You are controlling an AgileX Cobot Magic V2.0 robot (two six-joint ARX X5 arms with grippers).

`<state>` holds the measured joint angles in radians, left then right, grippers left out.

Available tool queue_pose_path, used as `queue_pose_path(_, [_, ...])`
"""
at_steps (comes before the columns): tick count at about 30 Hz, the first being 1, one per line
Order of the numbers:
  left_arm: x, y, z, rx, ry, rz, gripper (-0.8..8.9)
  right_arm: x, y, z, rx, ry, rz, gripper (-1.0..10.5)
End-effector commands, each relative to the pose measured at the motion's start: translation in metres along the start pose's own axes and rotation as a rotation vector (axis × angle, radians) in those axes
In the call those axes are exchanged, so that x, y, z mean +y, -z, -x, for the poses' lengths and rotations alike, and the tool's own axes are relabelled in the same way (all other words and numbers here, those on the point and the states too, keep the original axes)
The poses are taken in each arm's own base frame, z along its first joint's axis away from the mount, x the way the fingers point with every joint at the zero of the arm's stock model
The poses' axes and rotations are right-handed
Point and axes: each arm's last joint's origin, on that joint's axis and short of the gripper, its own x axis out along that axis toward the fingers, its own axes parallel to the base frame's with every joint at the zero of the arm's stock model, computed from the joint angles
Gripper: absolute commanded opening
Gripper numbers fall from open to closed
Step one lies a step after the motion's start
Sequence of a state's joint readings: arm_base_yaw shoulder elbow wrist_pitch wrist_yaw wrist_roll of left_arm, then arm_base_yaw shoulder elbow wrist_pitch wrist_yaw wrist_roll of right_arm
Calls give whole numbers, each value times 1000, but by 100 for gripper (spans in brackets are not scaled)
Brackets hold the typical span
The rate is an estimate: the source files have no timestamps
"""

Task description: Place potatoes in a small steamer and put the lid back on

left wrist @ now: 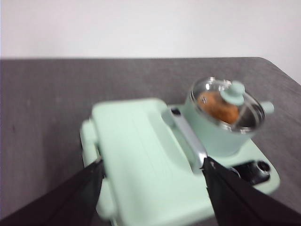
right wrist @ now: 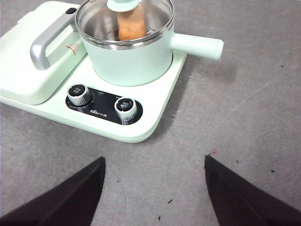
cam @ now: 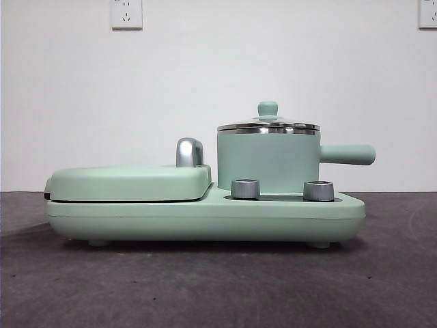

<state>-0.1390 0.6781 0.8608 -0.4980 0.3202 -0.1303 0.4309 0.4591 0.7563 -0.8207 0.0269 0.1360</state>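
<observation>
Looks like we're done: potato (right wrist: 131, 24) in the steamer (right wrist: 131, 59), lid (cam: 268, 126) on, well beyond both fingers, spread wide and empty.

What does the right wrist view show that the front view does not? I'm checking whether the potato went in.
Only the right wrist view shows the potato inside the small steamer, seen through the glass, plus the dials' black panel and the open right gripper. Only the front view shows the wall sockets and the lid seated level on the rim. Both show steamer, lid, griddle handle and two dials.
</observation>
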Motion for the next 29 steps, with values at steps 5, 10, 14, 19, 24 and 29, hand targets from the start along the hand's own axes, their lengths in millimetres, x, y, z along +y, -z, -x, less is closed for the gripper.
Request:
queue_pose_path(5, [-5, 37, 31, 28, -32, 106, 339, 1, -1, 0, -2, -6, -8, 327])
queue_pose_path(10, [-8, 51, 47, 92, -40, 150, 338, 1, 0, 0, 11, -8, -7, 328])
queue_pose_path(14, [-11, 56, 55, 92, -29, 145, -3, 2, 1, 0, 25, -56, 1, 26])
queue_pose_path(19, [-11, 56, 56, 93, -32, 146, 7, 3, 1, 1, 17, -84, -1, 13])
queue_pose_path(24, [-11, 56, 56, 92, -32, 146, 7, 3, 1, 2, 15, -82, 0, 13])
queue_pose_path(29, [-11, 56, 56, 91, -32, 145, 7, 3, 1, 2, 15, -82, 0, 13])
